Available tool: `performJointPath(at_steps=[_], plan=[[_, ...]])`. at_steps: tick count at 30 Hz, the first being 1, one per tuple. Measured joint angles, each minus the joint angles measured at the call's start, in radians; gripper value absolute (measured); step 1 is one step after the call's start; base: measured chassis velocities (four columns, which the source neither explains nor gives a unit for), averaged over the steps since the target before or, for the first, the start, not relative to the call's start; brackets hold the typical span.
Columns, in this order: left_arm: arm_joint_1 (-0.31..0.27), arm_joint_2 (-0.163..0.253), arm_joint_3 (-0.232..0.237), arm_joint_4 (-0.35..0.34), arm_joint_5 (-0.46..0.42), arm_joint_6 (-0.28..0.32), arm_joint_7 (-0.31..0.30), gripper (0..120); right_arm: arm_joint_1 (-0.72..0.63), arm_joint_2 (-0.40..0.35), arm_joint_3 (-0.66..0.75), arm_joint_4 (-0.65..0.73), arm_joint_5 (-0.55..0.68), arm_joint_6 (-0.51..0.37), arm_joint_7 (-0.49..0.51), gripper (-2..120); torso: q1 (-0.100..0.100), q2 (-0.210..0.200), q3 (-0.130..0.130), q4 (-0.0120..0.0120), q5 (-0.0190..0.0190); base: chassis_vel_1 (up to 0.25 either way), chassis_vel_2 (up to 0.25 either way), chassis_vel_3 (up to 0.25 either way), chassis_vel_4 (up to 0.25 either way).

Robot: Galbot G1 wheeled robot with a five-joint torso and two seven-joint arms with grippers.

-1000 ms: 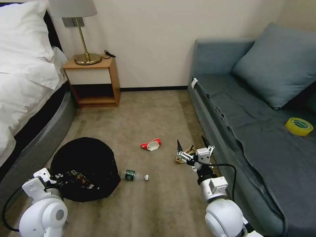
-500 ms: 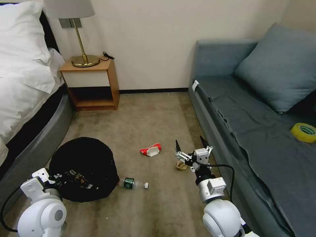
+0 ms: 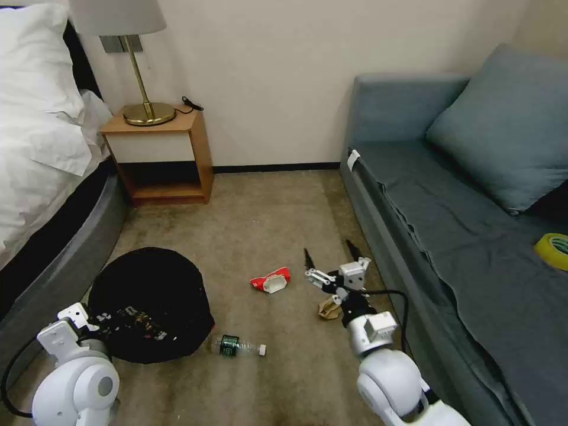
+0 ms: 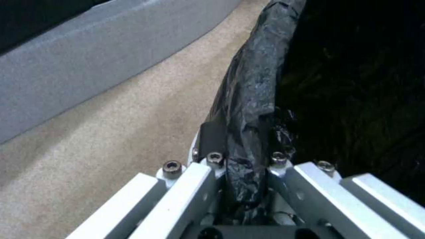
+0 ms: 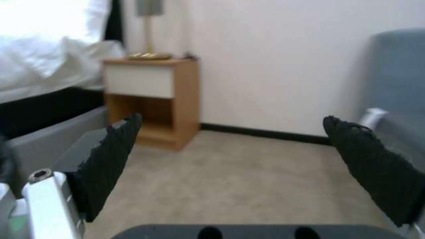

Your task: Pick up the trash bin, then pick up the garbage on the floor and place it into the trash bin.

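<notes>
Since a second ago the head camera has swung a little, so the whole room sits shifted; against the carpet, the right gripper (image 3: 329, 255) has drifted forward past the tan crumpled paper (image 3: 327, 309), which earlier lay between its fingertips and now lies back beside the wrist. Nearest the robot on its left, the left gripper (image 4: 241, 139) is clamped on the rim of the trash bin (image 3: 151, 302); the left wrist view shows the crinkly black liner pinched between the two pads, with the dark inside of the bin on one side and bare floor (image 3: 284, 378) on the other. The bin stands upright beside the grey bed base (image 3: 65, 260). Just beside the bin's lower edge lies the small clear bottle (image 3: 238, 347), on its side with its green label toward the bin and its white cap pointing away. Farther out, the right gripper's two black fingers (image 5: 111, 159) are spread wide with nothing between them, and they point toward the far wall. The paper touches neither finger. Left of the fingers, apart from them, the red-and-white crumpled pack (image 3: 270, 280) rests on the carpet. Beyond that stands the wooden nightstand (image 3: 160, 154) with a brass lamp (image 3: 145, 109), and along the robot's right runs the grey-blue sofa (image 3: 461, 225), where a yellow tape roll (image 3: 553, 251) lies.
</notes>
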Motion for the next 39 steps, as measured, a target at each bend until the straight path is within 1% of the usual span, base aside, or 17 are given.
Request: performJointPath(at_steps=[1,4,5,8,9,13,14,17,18,19,24,25,29,30,33,35,39], plan=[[0.0,0.0,0.0,0.0,0.0,0.0,0.0,3,0.0,0.0,0.0,0.0,0.0,0.0,0.0,100,0.0,0.0,0.0,0.0,0.0,0.0,0.0,0.0,0.0],[0.002,-0.002,-0.006,-0.001,-0.005,0.0,0.0,3,0.135,-0.049,-0.141,-0.077,0.088,-0.007,-0.004,100,0.0,0.0,0.0,0.0001,0.0001,0.0,0.0,0.0,0.0],[0.002,-0.002,-0.006,-0.001,-0.005,0.0,0.0,3,0.135,-0.049,-0.141,-0.077,0.088,-0.007,-0.004,100,0.0,0.0,0.0,0.0001,0.0001,0.0,0.0,0.0,0.0],[0.005,-0.002,-0.01,0.002,-0.008,-0.001,0.0,3,0.291,-0.092,-0.308,-0.143,0.194,-0.034,-0.021,100,0.0,0.0,0.0,-0.0001,0.0,0.0,0.0,0.0,0.0],[0.005,-0.002,-0.01,0.002,-0.008,-0.001,0.0,3,0.291,-0.092,-0.308,-0.143,0.194,-0.034,-0.021,100,0.0,0.0,0.0,-0.0001,0.0,0.0,0.0,0.0,0.0],[0.014,-0.008,-0.019,0.005,-0.007,-0.004,0.001,3,0.584,-0.123,-0.609,-0.318,0.337,-0.037,-0.126,100,0.0,0.0,0.0,0.0003,-0.0002,0.0,0.0,0.0,0.0],[0.014,-0.008,-0.019,0.005,-0.007,-0.004,0.001,3,0.584,-0.123,-0.609,-0.318,0.337,-0.037,-0.126,100,0.0,0.0,0.0,0.0003,-0.0002,0.0,0.0,0.0,0.0],[0.022,-0.014,-0.024,0.005,-0.002,-0.008,0.002,3,0.731,-0.115,-0.795,-0.424,0.48,-0.094,-0.207,100,0.0,0.0,0.0,0.0,-0.0002,0.0,0.0,0.0,0.0],[0.024,-0.015,-0.025,0.005,-0.001,-0.009,0.003,3,0.775,-0.106,-0.849,-0.461,0.5,-0.109,-0.246,100,0.0,0.0,0.0,-0.0001,-0.0001,0.0,0.0,0.0,0.0],[0.024,-0.015,-0.025,0.005,-0.001,-0.009,0.003,3,0.775,-0.106,-0.849,-0.461,0.5,-0.109,-0.246,100,0.0,0.0,0.0,-0.0001,-0.0001,0.0,0.0,0.0,0.0],[0.03,-0.018,-0.036,0.005,0.002,-0.012,0.005,3,0.939,-0.035,-1.045,-0.611,0.542,-0.194,-0.531,100,0.0,0.0,0.0,-0.0001,-0.0002,0.0,0.0,0.0,0.0],[0.03,-0.018,-0.036,0.005,0.002,-0.012,0.005,3,0.939,-0.035,-1.045,-0.611,0.542,-0.194,-0.531,100,0.0,0.0,0.0,-0.0001,-0.0002,0.0,0.0,0.0,0.0],[0.035,-0.023,-0.04,0.005,0.003,-0.015,0.007,3,0.974,0.062,-1.109,-0.725,0.504,-0.198,-0.708,100,0.0,0.0,0.0,0.0001,0.0,0.0,0.0,0.0,0.0],[0.035,-0.023,-0.04,0.005,0.003,-0.015,0.007,3,0.974,0.062,-1.109,-0.725,0.504,-0.198,-0.708,100,0.0,0.0,0.0,0.0001,0.0,0.0,0.0,0.0,0.0],[0.038,-0.025,-0.043,0.006,0.005,-0.018,0.008,3,0.97,0.138,-1.14,-0.828,0.478,-0.179,-0.72,100,0.0,0.0,0.0,0.0002,-0.0001,0.0,0.0,0.0,0.0],[0.039,-0.025,-0.043,0.006,0.005,-0.018,0.009,3,0.968,0.146,-1.143,-0.84,0.475,-0.175,-0.72,100,0.0,0.0,0.0,0.0002,-0.0001,0.0,0.0,0.0,0.0],[0.042,-0.027,-0.049,0.01,0.005,-0.022,0.015,3,0.944,0.202,-1.162,-0.967,0.433,-0.135,-0.725,100,0.0,0.0,0.0,0.0,-0.0001,0.0,0.0,0.0,0.0]])
